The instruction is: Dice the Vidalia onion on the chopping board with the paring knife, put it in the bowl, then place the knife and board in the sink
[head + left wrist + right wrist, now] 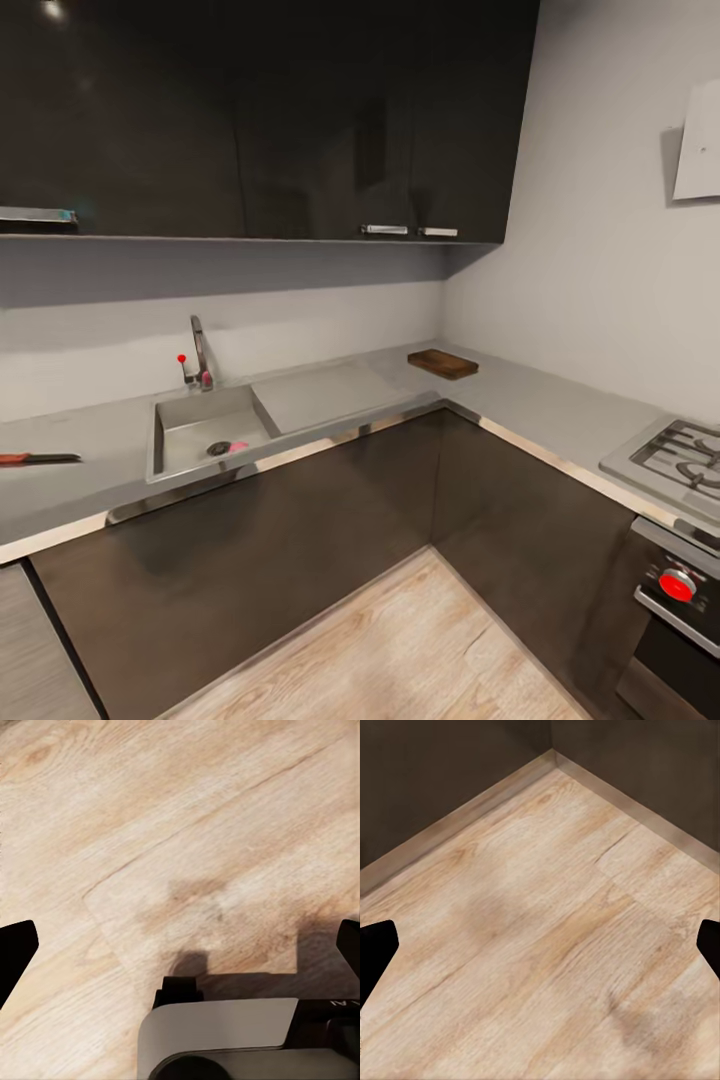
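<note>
In the head view the light-grey sink (190, 412) is set into the grey countertop (90, 480), with its chrome tap (200, 352) behind it. A small pale pinkish lump (238, 446), apparently the Vidalia onion, lies beside the round drain (218, 449). The red-handled paring knife (35, 459) lies on the counter at far left. In the back corner rests the dark brown chopping board (442, 363). The bowl is out of view. My left gripper (180, 949) and right gripper (540, 945) both hang open over the wooden floor, holding nothing.
Dark lower cabinets (300, 540) form an L around a patch of wood floor (420, 650). A steel hob (675, 455) and an oven with a red knob (677, 585) stand at the right. Dark wall cabinets (250, 120) hang above the counter.
</note>
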